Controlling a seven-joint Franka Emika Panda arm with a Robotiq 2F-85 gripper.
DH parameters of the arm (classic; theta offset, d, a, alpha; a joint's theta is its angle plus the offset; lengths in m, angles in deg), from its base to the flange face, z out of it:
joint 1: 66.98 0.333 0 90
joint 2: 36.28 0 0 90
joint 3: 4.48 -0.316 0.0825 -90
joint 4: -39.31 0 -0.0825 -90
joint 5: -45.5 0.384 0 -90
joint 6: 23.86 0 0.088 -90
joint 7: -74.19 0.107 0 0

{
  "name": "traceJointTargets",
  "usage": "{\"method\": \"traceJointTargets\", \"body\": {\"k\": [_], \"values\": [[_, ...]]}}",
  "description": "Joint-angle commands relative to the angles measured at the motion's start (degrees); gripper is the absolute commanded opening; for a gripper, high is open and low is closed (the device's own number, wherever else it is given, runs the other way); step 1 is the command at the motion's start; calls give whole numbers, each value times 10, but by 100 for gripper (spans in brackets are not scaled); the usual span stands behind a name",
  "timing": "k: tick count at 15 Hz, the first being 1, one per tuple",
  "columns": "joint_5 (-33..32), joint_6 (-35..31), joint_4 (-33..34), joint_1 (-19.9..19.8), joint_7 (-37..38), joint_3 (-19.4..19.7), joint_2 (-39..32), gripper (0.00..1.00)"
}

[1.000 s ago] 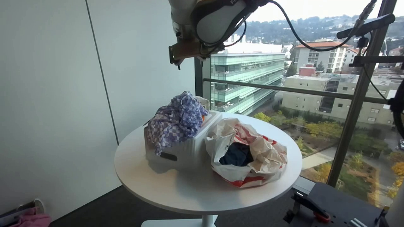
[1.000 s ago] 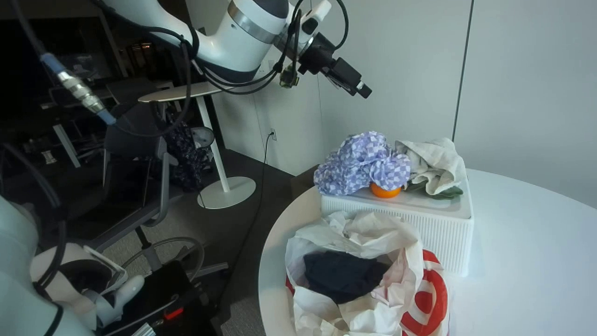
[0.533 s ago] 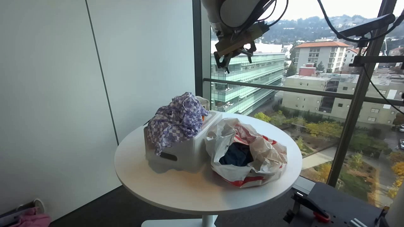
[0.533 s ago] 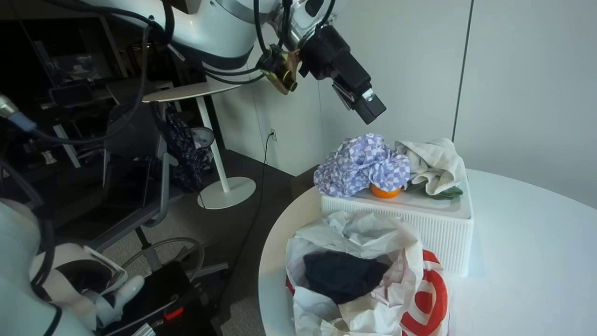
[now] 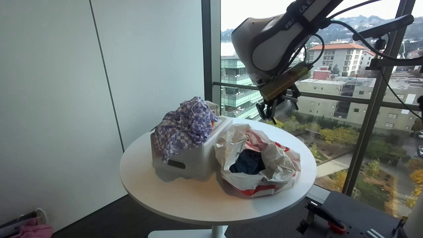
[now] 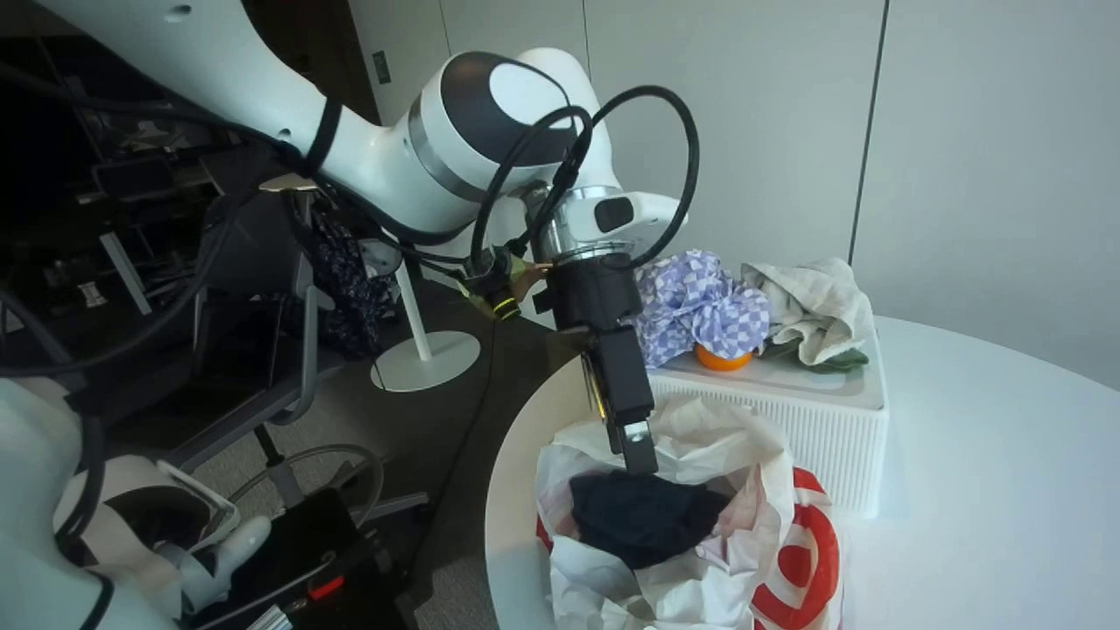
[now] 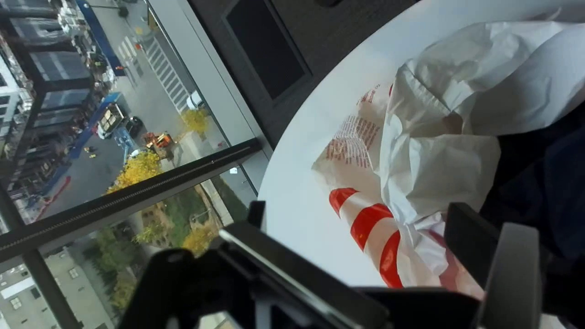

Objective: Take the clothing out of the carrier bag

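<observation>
The carrier bag (image 5: 281, 165) is white with red markings and stands on the round table with its mouth open upward. It also shows in an exterior view (image 6: 595, 573) and in the wrist view (image 7: 438, 169). Dark navy clothing (image 5: 248, 162) lies inside the bag; it also shows in an exterior view (image 6: 643, 521) and at the right of the wrist view (image 7: 548, 187). My gripper (image 5: 285, 115) is open and empty, pointing down above the bag, apart from it. In the wrist view my gripper (image 7: 361, 215) has its fingers spread wide, one over the table edge, one over the bag.
A white ribbed box (image 5: 191, 165) stands beside the bag. On it lie a purple checked cloth (image 6: 700, 306), a beige cloth (image 6: 814, 302) and an orange (image 6: 722, 359). The round white table (image 5: 185, 201) has windows behind it.
My gripper has moved from high above the box across and down towards the bag. It has turned to point more downward, and its spread fingers now show. The bag and clothing have not moved.
</observation>
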State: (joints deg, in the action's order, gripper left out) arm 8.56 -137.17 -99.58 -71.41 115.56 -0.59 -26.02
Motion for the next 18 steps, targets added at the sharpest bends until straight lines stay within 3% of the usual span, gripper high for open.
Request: {"method": "traceJointTargets", "body": {"k": [1,4,9,12,14,18], "values": [[9,-76,-65,-10,-36,6,-21,100],[64,-189,-111,2,-54,-3,-31,100],[111,-340,-111,8,-61,-19,-97,100],[84,-419,-90,9,-52,-15,-149,100],[20,-466,-73,14,-35,1,-183,100],[-49,-524,-23,6,-20,25,-255,100]]}}
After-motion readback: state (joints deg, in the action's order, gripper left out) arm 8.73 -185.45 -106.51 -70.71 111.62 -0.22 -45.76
